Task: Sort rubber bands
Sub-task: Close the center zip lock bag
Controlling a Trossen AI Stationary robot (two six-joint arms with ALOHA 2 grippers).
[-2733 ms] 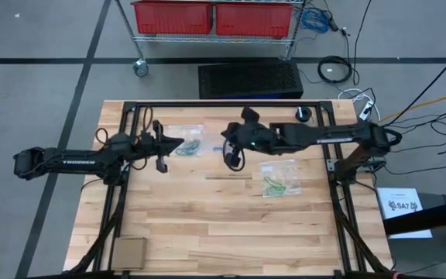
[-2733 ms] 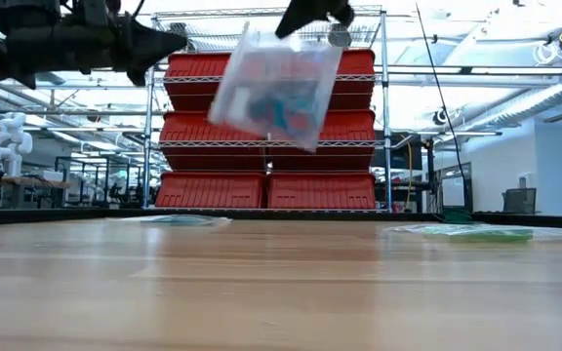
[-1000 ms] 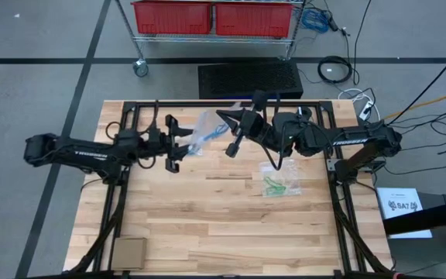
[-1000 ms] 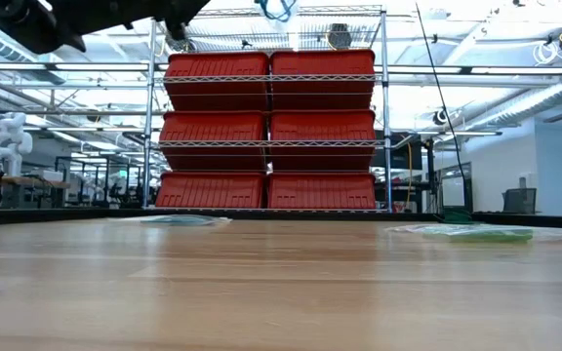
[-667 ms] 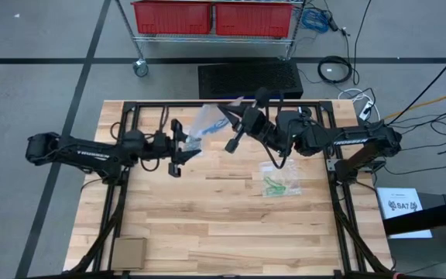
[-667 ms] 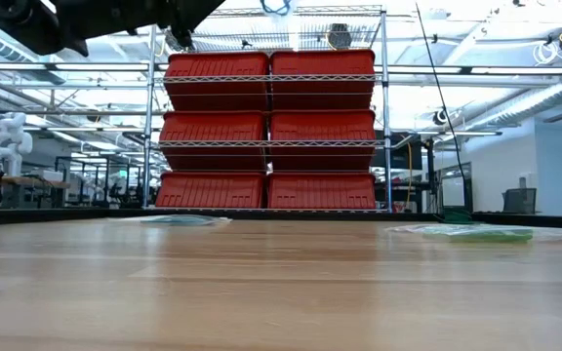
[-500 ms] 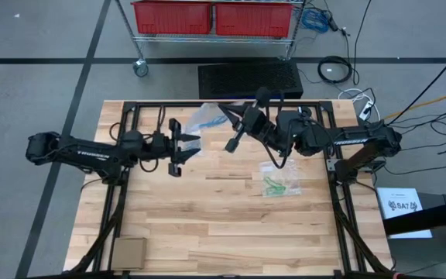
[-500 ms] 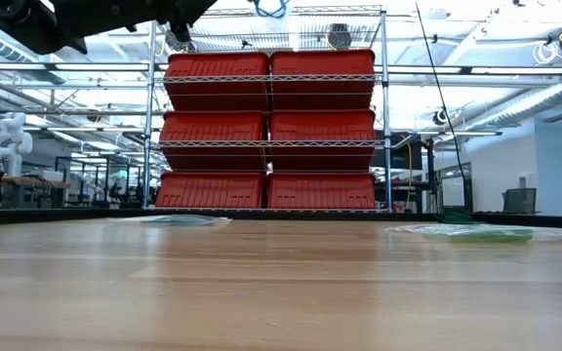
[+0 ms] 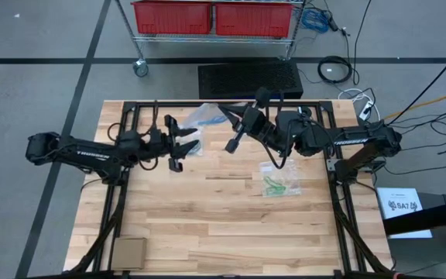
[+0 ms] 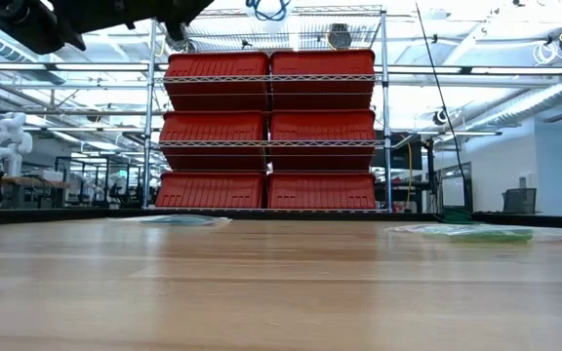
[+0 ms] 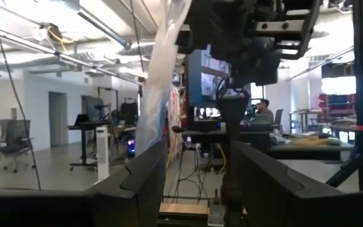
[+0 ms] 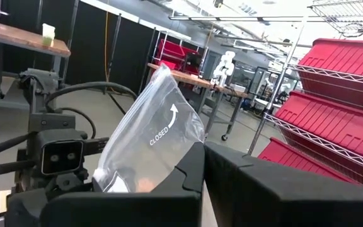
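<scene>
The right gripper (image 9: pixel 231 118) is pinching a clear bag (image 9: pixel 206 116) aloft; the left gripper (image 9: pixel 183 145), jaws wide, is waiting beside it; sorting looks only partly done, with bags lying on the worktop (image 9: pixel 207 225).

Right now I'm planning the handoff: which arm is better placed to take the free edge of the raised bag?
Left. The right gripper is shut on the clear bag, holding it above the table, while the left gripper is open just beside its hanging edge.

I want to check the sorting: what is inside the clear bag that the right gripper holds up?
The clear bag in the right gripper shows something blue inside; the rest is hidden.
</scene>
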